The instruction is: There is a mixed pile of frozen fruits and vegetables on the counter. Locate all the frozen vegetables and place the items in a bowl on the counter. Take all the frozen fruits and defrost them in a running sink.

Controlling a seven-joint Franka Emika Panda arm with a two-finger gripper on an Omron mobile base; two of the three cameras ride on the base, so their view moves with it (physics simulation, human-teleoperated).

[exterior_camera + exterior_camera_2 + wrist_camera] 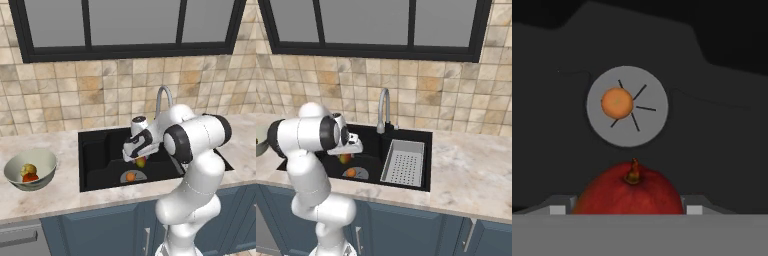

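Note:
My gripper [139, 160] hangs over the black sink [97, 150], shut on the red-green mango-like fruit [141, 162]. In the hand view that fruit [632, 192] sits between the two fingertips, red with a brown stem. Below it, the small orange ball [617, 102] rests on the round grey drain [646, 127]; it also shows in both base views [130, 176] [351, 172]. At the left the pale grey-green bowl [46, 161] stands on the counter [55, 200], with a yellowish piece [28, 170] and a red piece [31, 178] inside.
A curved chrome faucet [383, 107] rises behind the sink. A grey perforated tray [404, 162] fills the sink's right half. The tiled wall and a dark-framed window stand at the back. Beige counter [471, 175] stretches to the right.

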